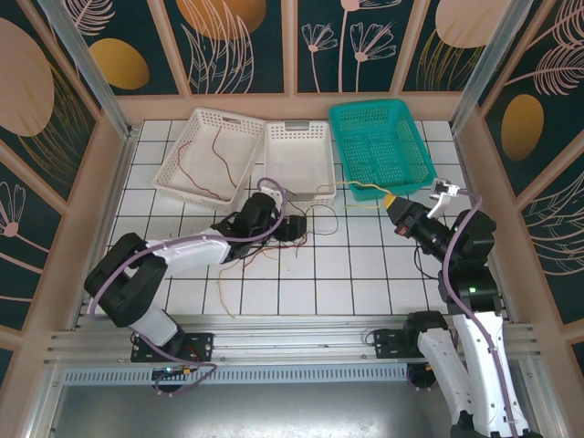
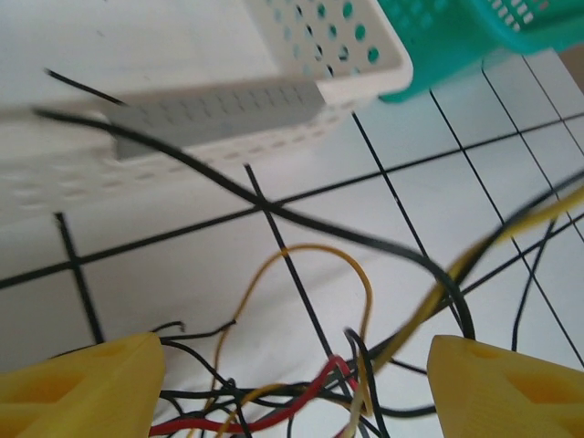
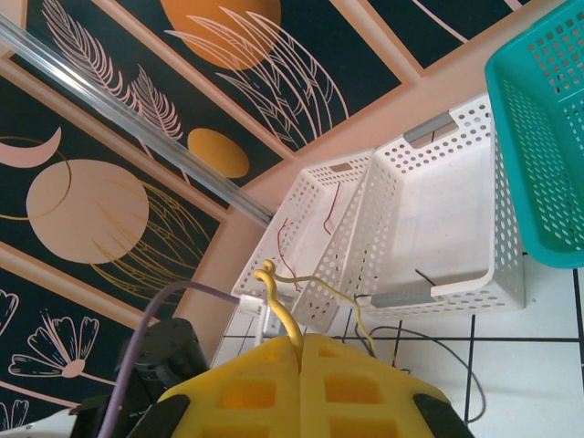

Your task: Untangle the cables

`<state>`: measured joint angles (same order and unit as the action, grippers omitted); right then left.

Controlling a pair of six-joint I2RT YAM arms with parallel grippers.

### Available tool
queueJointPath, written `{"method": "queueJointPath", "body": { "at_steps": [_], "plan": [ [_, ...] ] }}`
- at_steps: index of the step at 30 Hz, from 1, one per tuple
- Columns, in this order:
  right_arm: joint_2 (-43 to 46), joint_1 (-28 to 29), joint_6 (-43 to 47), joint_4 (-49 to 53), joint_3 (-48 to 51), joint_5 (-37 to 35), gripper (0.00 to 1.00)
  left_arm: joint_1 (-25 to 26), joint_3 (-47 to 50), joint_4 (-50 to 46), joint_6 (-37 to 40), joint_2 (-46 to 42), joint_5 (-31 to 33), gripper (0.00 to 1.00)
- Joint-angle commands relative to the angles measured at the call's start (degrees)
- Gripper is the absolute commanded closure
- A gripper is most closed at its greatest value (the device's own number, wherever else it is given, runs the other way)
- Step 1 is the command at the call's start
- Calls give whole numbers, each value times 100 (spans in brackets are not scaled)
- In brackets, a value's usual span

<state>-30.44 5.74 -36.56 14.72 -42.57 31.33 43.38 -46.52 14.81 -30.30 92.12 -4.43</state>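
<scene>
**Two arms at work on a knot of wire.** The left claw (image 2: 294,388) hangs low over the tiled surface (image 2: 182,265) with its yellow fingers (image 2: 87,388) spread wide apart. The cables (image 2: 274,406), red, black and tan, lie in a tangle between and just below the fingers.

One black cable (image 2: 274,208) sweeps away ahead of this claw, past the front of a white basket (image 2: 301,55). A teal basket (image 2: 438,46) stands beyond the claw to its right.

The right claw (image 3: 299,356) has its fingers pressed together on a yellow cable (image 3: 276,306), which curls up just above the tips. From overhead, that cable runs left from the claw along the front of the teal basket, towards the tangle at the left claw.

Ahead of the right claw and to its left, a second white basket (image 3: 310,210) holds a red cable (image 3: 334,194).
</scene>
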Motion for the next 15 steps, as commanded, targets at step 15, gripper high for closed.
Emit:
{"method": "queueJointPath", "body": {
  "at_steps": [15],
  "plan": [
    [78,56,-106,-246,-12,-39,100,191,80,456,75,461,154,53]
  ]
}}
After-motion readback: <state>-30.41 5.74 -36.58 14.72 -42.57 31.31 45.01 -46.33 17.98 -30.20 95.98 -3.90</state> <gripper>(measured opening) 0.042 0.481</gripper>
